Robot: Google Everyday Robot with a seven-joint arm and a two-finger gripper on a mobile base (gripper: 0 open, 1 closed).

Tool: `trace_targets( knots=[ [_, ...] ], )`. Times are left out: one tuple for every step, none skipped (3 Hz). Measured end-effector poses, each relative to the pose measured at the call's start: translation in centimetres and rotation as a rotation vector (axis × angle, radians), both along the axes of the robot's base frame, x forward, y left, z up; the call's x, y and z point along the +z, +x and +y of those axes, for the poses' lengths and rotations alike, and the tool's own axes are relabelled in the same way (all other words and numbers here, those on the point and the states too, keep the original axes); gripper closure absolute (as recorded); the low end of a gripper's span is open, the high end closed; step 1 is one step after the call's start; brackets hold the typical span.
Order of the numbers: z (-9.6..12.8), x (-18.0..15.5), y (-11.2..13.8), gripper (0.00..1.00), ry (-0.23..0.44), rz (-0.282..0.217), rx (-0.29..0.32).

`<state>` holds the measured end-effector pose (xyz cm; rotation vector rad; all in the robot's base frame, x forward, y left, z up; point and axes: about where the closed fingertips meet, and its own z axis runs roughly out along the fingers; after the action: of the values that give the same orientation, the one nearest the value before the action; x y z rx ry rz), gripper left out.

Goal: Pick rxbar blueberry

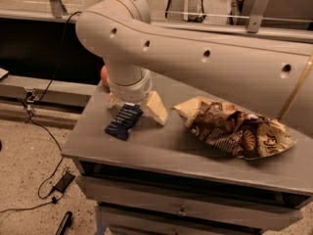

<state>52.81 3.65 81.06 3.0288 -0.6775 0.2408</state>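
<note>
The rxbar blueberry (123,122), a small flat bar in a dark navy wrapper with pale lettering, lies on the grey table (146,148) near its left end. My gripper (133,105) hangs from the big pale arm (205,58) right over the bar's far end. It is open, with one pale finger (155,108) to the right of the bar and the other at its left. The bar rests on the table between them.
A crumpled brown-and-tan chip bag (235,129) lies on the right half of the table. A red apple (103,76) peeks out behind the arm at the back left. Cables (46,131) lie on the floor to the left. Drawers sit below the tabletop.
</note>
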Motion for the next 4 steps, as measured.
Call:
trace_targets(
  knots=[
    [0.0,0.9,0.0,0.64,0.0,0.0,0.0],
    [0.0,1.8,0.0,0.87,0.0,0.0,0.001],
    [0.0,2.1,0.0,1.0,0.0,0.0,0.001],
    [1.5,4.1,-0.3,1.0,0.095,-0.008,0.028]
  ],
)
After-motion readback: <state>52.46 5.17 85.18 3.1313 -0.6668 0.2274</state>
